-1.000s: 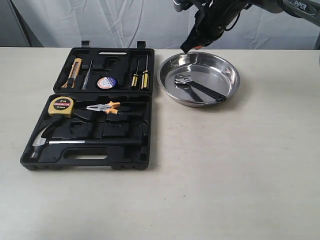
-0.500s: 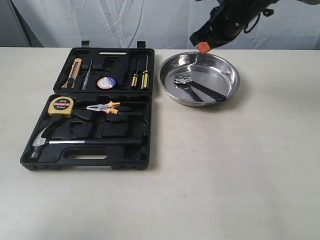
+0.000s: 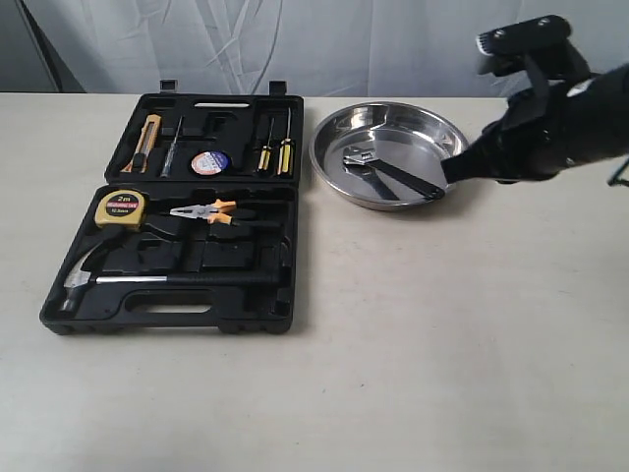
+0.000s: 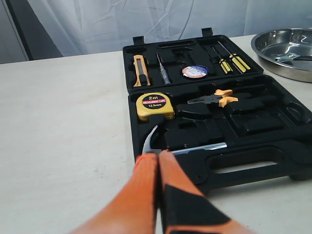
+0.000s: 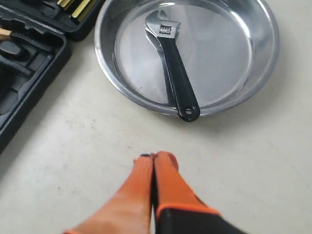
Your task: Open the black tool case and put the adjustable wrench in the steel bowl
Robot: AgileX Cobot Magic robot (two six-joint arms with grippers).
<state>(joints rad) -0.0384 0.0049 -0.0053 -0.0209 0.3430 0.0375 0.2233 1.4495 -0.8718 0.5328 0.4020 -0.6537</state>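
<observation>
**Wrench (image 3: 391, 173) in bowl (image 3: 329, 162), case (image 3: 246, 290) open**

The wrench is seen lying in the steel bowl, upper right of centre in the exterior view, with its handle end propped against the bowl's wall. The case is laid open at the left of the frame. The right gripper (image 5: 153, 158) is held with its fingers pressed together on nothing, just beside the bowl. The left gripper (image 4: 158, 155) is likewise closed and empty, well back from the case, out of the exterior view.
</observation>
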